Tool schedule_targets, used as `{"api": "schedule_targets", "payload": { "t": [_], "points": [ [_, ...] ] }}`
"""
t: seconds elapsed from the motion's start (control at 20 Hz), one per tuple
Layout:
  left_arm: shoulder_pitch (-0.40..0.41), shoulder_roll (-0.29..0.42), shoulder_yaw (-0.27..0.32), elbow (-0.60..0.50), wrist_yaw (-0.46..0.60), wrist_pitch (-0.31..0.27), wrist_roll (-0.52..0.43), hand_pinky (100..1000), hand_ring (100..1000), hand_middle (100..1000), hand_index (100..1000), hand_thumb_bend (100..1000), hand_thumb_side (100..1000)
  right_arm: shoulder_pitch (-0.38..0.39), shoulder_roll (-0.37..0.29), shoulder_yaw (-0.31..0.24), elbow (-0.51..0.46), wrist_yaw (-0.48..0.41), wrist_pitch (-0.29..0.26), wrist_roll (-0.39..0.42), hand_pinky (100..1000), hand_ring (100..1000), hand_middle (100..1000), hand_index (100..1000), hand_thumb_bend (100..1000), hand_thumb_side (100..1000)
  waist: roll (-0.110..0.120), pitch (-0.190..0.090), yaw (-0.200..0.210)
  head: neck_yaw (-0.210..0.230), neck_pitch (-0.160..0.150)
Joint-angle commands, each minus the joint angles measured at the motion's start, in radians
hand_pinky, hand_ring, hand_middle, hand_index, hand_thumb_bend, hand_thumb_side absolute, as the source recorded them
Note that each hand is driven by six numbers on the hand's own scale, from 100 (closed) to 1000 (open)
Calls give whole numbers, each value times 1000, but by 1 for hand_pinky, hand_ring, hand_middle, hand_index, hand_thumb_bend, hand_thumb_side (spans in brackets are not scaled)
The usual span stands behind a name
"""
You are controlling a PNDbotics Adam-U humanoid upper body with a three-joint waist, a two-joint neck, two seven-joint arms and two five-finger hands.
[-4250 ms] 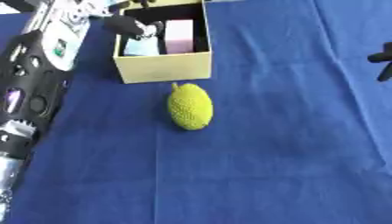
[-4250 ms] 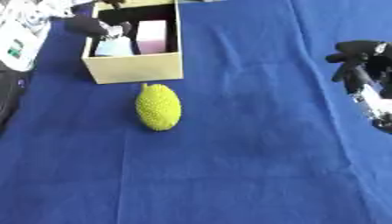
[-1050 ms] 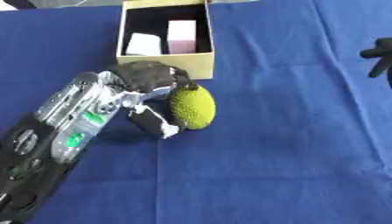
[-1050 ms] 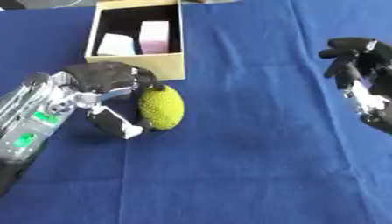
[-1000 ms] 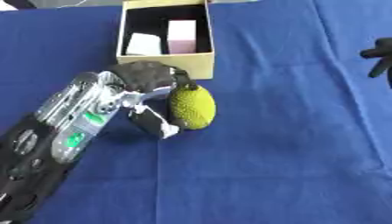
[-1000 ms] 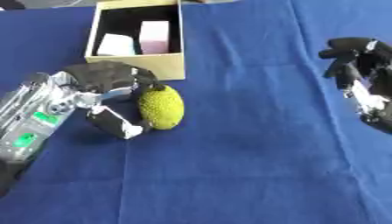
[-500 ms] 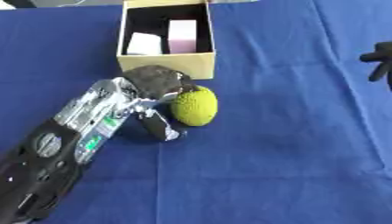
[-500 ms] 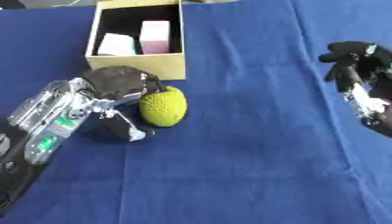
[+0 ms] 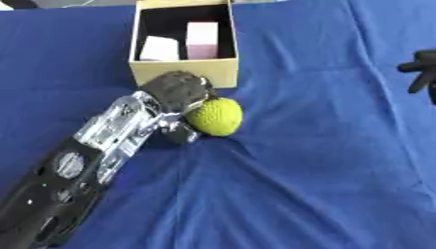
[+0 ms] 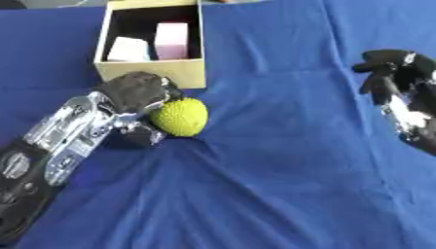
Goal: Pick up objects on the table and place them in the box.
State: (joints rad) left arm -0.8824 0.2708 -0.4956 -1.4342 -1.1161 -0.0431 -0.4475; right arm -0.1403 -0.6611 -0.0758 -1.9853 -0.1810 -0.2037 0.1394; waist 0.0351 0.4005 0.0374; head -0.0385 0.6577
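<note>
Left and right eye views of a desk covered with a blue cloth [image 9: 323, 160], which lies in soft wrinkles near the middle. A yellow-green, bumpy-skinned, egg-shaped fruit [image 9: 214, 116] rests on the cloth just in front of the near wall of an open cardboard box [image 9: 182, 67]. The left hand [image 9: 174, 92] enters from the lower left on a black and silver forearm and is closed around the fruit from its left side: dark curled fingers lie over the fruit's upper left, and a further part of the hand presses against its lower left, close to the cloth. The fruit touches the hand; it does not touch the box wall, as blue cloth shows in that gap. The box stands near the far edge of the desk, its opening facing up. Inside it are two items side by side: a white block [image 9: 159, 48] on the left and a pale pink block [image 9: 203, 40] on the right, both against the floor of the box. The right hand [image 10: 393, 73] shows at the right edge of the right eye view, well apart from the fruit and the box, raised above the cloth with its dark fingers curled and holding nothing. In the left eye view only its fingertips show at the right edge.
</note>
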Motion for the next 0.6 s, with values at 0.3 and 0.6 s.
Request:
{"api": "schedule_targets", "payload": {
  "t": [0.3, 0.6],
  "points": [
    [-8, 22, -15, -22, 81, 11, -24, 673, 637, 580, 735, 100, 356, 1, -12, -10, -15, 6, 0, 4, 1000, 812, 490, 822, 100, 523, -3, -20, -1, 1, -5],
    [-22, 75, 0, -180, 244, -34, -351, 699, 671, 610, 787, 100, 592, 7, -15, -11, -15, 8, 3, 3, 1000, 812, 489, 822, 100, 523, 0, -26, 6, -10, -5]
  ]
}}
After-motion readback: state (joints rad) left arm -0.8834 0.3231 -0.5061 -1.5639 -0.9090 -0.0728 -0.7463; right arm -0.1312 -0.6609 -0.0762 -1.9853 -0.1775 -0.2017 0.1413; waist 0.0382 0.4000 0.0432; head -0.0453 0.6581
